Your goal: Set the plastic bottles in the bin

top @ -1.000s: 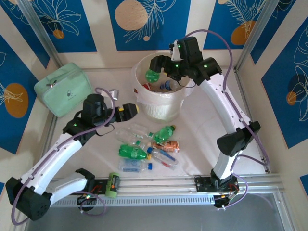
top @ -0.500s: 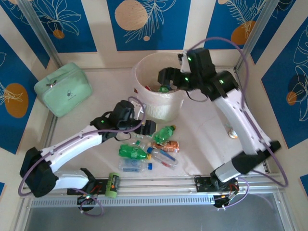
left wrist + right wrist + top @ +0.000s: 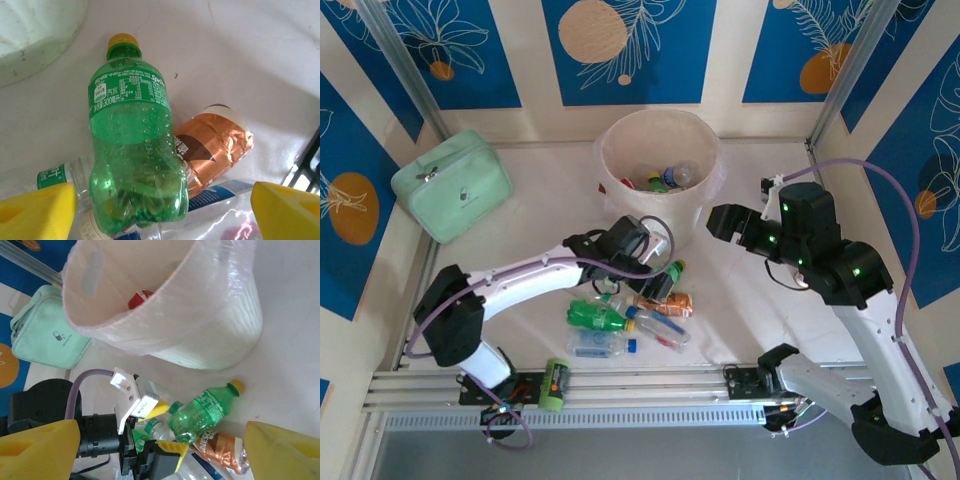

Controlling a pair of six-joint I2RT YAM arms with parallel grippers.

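While my left gripper point(image 3: 655, 278) hangs low over the bottles that lie on the table point(image 3: 540, 200) in front of the bin point(image 3: 608, 150), its jaws are released. The two yellow fingers point(image 3: 37, 212) stand wide apart, one on each side of a green bottle point(image 3: 132, 145) with a yellow cap, and they grasp nothing. This green bottle lies on its side, with the cap pointing to the foot of the bin, which is near it. A crushed bottle with a brown-orange label point(image 3: 212, 147) touches it on one side, and a clear bottle with a green label point(image 3: 60, 175) lies partly under it. A little nearer to my bases I see a second green bottle point(image 3: 595, 316) and some clear bottles with blue labels point(image 3: 658, 328), all lying flat and close together. My right gripper point(image 3: 720, 220) is in the air just beside the bin, on its right side. Its jaws are also spread and have nothing between them. Inside the bin, several bottles point(image 3: 665, 178) rest already on the white liner. The bin stands upright at the far middle of the table. A mint-green case point(image 3: 453, 185) lies well apart from it, at the far left.
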